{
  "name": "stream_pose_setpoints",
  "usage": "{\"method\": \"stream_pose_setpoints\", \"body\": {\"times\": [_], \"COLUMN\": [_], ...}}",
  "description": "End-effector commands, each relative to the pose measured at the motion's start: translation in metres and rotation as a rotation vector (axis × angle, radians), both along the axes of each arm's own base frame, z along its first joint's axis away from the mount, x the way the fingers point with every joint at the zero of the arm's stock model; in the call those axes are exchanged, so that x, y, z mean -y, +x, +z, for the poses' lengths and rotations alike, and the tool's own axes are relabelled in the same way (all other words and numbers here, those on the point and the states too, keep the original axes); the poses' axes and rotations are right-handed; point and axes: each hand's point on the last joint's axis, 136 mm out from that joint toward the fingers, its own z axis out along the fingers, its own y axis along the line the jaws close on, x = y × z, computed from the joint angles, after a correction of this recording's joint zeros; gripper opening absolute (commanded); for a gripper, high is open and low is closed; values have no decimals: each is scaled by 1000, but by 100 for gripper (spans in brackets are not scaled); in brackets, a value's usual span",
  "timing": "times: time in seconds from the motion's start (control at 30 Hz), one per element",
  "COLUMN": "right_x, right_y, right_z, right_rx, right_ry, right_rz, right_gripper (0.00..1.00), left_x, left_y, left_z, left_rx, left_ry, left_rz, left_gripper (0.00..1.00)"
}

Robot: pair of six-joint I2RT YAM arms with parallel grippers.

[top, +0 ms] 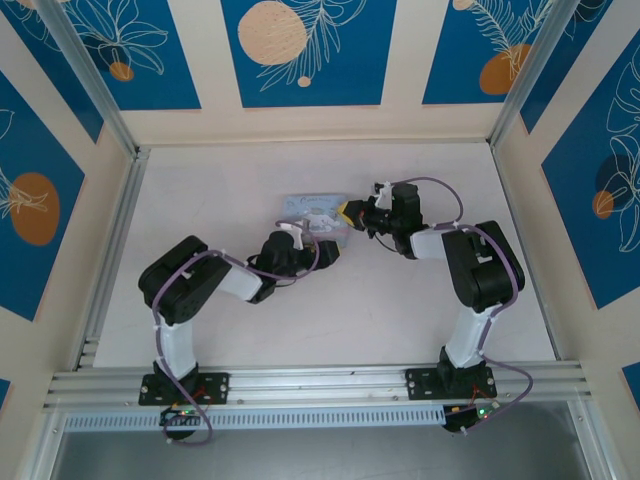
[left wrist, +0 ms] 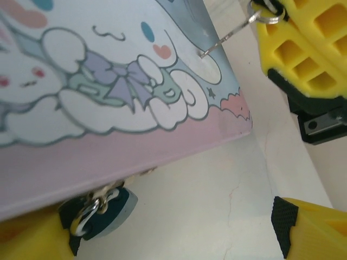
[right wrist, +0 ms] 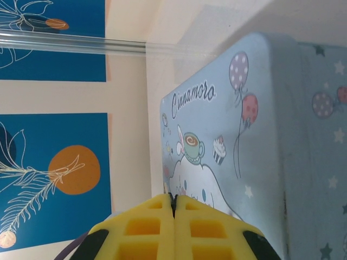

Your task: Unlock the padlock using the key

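Observation:
The padlock (left wrist: 108,212) is a small dark blue-black body hanging by its metal shackle (left wrist: 88,211) from the clasp at the near edge of the pale blue cartoon tin (left wrist: 124,81). My left gripper (left wrist: 173,230) is open, its left finger (left wrist: 32,241) against the padlock and the other finger (left wrist: 314,227) far off to the right. My right gripper (right wrist: 174,197) is shut on the key (left wrist: 225,38), a thin metal sliver on a small ring (left wrist: 265,14). The key's tip touches the tin's lid. From above, both grippers (top: 350,212) meet at the tin (top: 312,208).
The white table (top: 230,190) is walled by cream and blue panels (top: 300,50) at the back and sides. An aluminium rail (top: 320,380) runs along the near edge by the arm bases. A metal post runs along the wall behind the tin.

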Motion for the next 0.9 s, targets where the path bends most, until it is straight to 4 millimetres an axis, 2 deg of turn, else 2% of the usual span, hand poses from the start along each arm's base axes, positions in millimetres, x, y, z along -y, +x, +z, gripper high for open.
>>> {"method": "stream_pose_setpoints", "body": {"times": [0.0,0.17,0.33,0.47,0.63,0.87], "right_x": [-4,-5,-7,-8,-10,-11], "right_y": [5,3,2,3,4,4], "right_z": [3,-1,-4,-5,-5,-6], "right_rx": [13,6,-1,-6,-7,-10], "right_ry": [2,1,2,4,9,13], "right_rz": [-2,0,6,10,18,22], "right_gripper": [0,0,0,0,0,0], "left_x": [-2,-2,-8,-17,-15,-10], "left_y": [3,1,0,-4,-8,-2], "left_z": [-2,-7,-18,-32,-39,-41], "left_rx": [-24,-35,-56,-92,-79,-69], "left_ry": [-68,-44,-19,74,193,200], "left_rz": [32,52,127,208,208,213], "left_gripper": [88,87,79,71,66,58]}}
